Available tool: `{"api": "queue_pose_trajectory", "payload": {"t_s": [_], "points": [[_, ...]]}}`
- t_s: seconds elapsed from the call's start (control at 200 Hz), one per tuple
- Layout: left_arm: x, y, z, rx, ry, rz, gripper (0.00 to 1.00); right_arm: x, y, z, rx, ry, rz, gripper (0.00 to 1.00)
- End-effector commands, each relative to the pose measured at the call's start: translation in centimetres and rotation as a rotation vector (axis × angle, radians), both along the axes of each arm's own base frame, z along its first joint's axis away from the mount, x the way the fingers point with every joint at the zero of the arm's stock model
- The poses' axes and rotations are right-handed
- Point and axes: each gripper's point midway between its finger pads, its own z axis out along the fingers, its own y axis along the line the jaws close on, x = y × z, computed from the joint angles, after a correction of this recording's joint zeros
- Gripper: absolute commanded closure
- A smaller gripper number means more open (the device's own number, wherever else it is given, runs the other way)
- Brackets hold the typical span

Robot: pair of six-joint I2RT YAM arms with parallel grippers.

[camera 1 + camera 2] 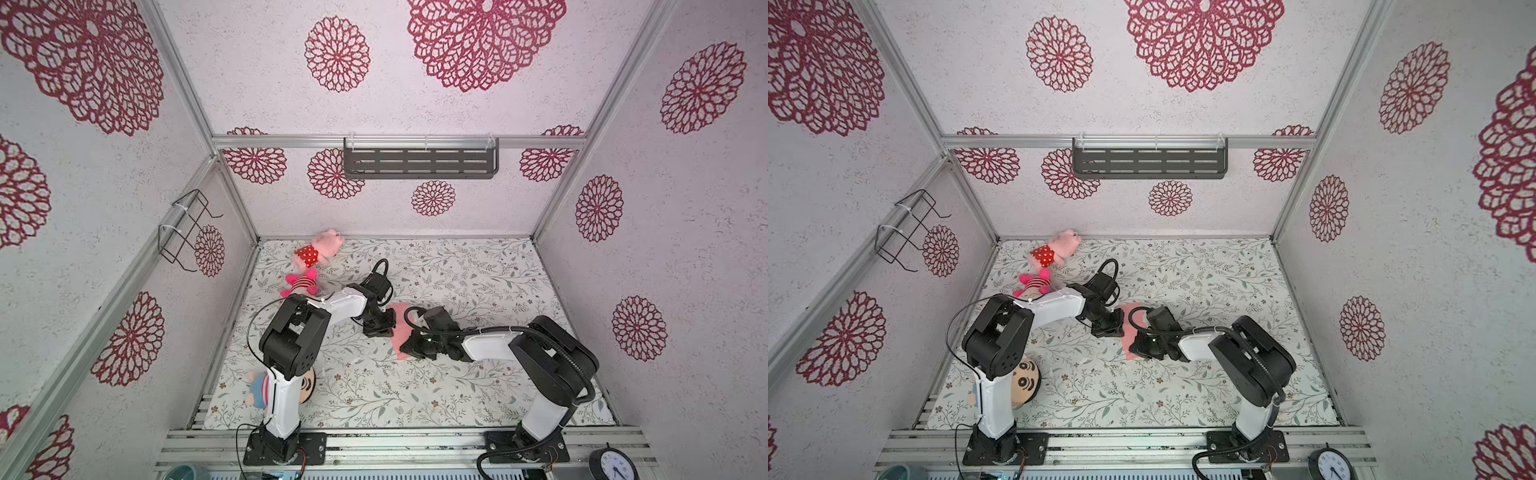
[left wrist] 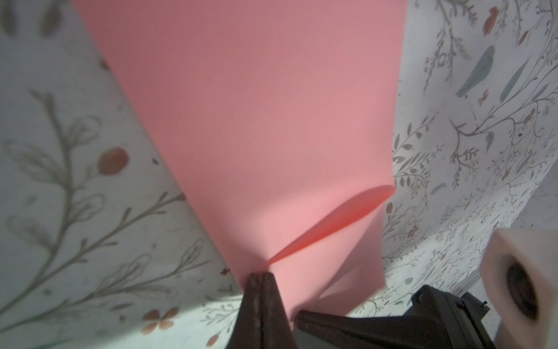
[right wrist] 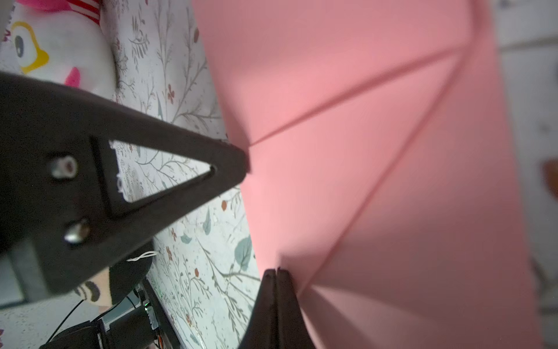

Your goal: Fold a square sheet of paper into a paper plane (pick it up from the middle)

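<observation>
The thin light pink square sheet of paper lies between both arms; left fingers and right fingers each pinch an edge, clenched.

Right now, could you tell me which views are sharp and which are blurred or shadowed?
Both top views are sharp but bend the frame rails. The left wrist view blurs the tablecloth nearest the lens. The right wrist view blurs the left gripper, and shade crosses the pink paper.

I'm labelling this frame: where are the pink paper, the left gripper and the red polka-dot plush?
pink paper [image 2: 256, 121]: left wrist view, flat middle.
left gripper [image 2: 260, 276]: left wrist view, shut fingertips pinching the paper's edge.
red polka-dot plush [image 1: 307, 254]: top view, dotted body.
</observation>
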Motion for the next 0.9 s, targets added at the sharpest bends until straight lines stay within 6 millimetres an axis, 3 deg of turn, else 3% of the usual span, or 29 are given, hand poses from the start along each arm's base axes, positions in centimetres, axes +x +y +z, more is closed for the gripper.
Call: {"api": "queue_pose_trajectory", "payload": {"t_s": [0.0,0.18,0.25,0.655,0.896], "points": [[-3.1,3.0,-4.3,0.140,0.123,0.010,1.00,-1.3,-1.5,-0.5,-0.070,0.015,0.002,0.95],[-3.0,2.8,-4.1,0.123,0.124,0.010,1.00,0.2,0.6,4.0,0.019,-0.122,0.041,0.94],[-3.1,2.7,-4.1,0.119,0.127,0.007,1.00,0.5,1.6,4.9,0.040,-0.149,0.058,0.94],[-3.3,2.8,-4.6,0.110,0.143,0.013,1.00,0.1,2.5,1.3,0.011,-0.072,0.053,0.94],[-3.4,2.9,-4.7,0.112,0.147,0.017,1.00,0.4,2.7,3.1,0.045,-0.124,0.058,0.94]]}}
